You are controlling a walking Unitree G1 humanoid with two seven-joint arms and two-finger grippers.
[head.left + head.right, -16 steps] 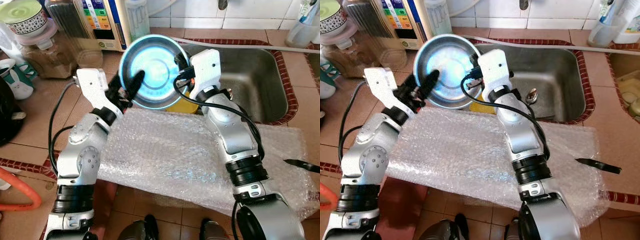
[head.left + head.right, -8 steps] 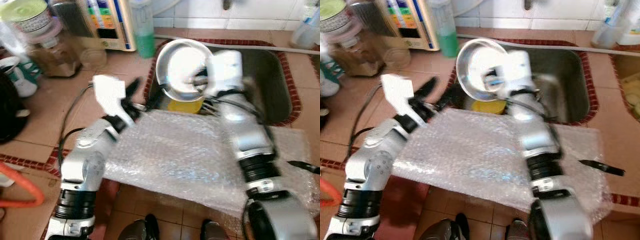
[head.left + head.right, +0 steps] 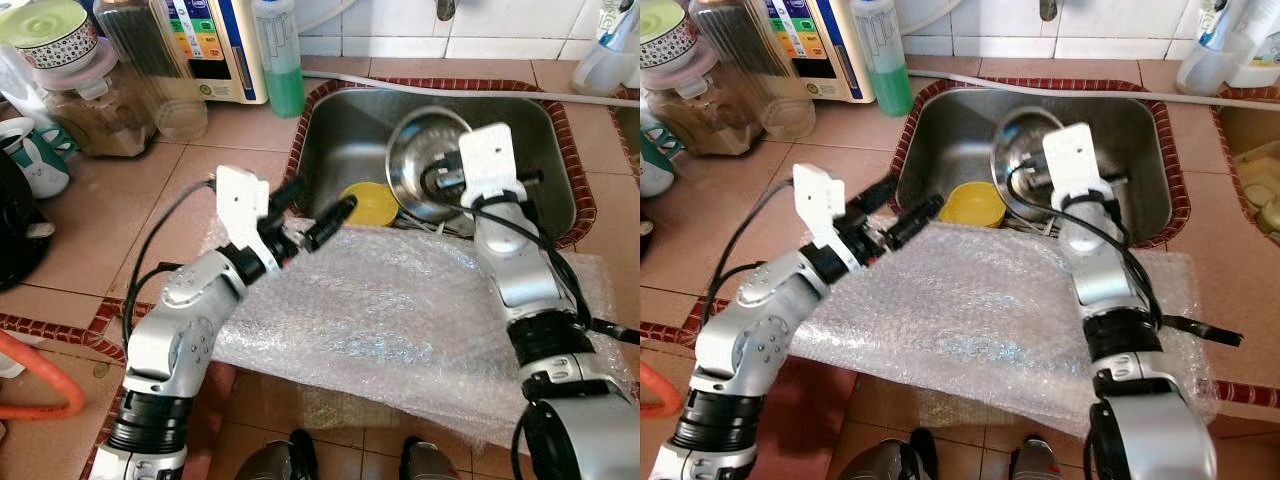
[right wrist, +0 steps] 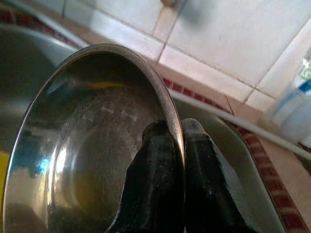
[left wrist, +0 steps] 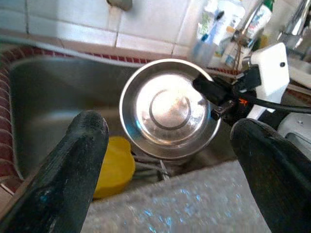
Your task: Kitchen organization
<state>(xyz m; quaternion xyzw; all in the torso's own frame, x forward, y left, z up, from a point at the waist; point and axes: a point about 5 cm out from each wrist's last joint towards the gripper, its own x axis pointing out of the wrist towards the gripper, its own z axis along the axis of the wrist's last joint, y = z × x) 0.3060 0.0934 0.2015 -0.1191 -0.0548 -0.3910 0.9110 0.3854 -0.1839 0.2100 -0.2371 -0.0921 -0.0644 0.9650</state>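
- One steel bowl [image 3: 425,160] is the thing in hand: it hangs tilted on edge over the sink [image 3: 340,130], its hollow facing the robot, held by the right hand [image 4: 167,145] alone.
- The right hand's two fingers [image 4: 153,165] are clenched on the bowl's rim, one inside and one outside the wall, as the right wrist view shows plainly.
- The left hand [image 3: 315,215] is released and empty, fingers spread, hovering over the far edge of the bubble wrap [image 3: 400,320] that covers the worktop [image 3: 120,210] in front of the sink.
- A yellow dish [image 3: 368,203] lies in the sink just beside the bowl, with some cutlery [image 3: 1040,222] near it.
- Judged by its look, the bowl is thin, stiff and light, not fragile, but polished and likely slippery, more so if wet.
- A rim pinch is the natural hold, since the wall is too broad to span; gripped at one point, though, the bowl may swing or slip round.
- Setting it down on the padded wrap should be quiet, but the soft sheet may let it rock.
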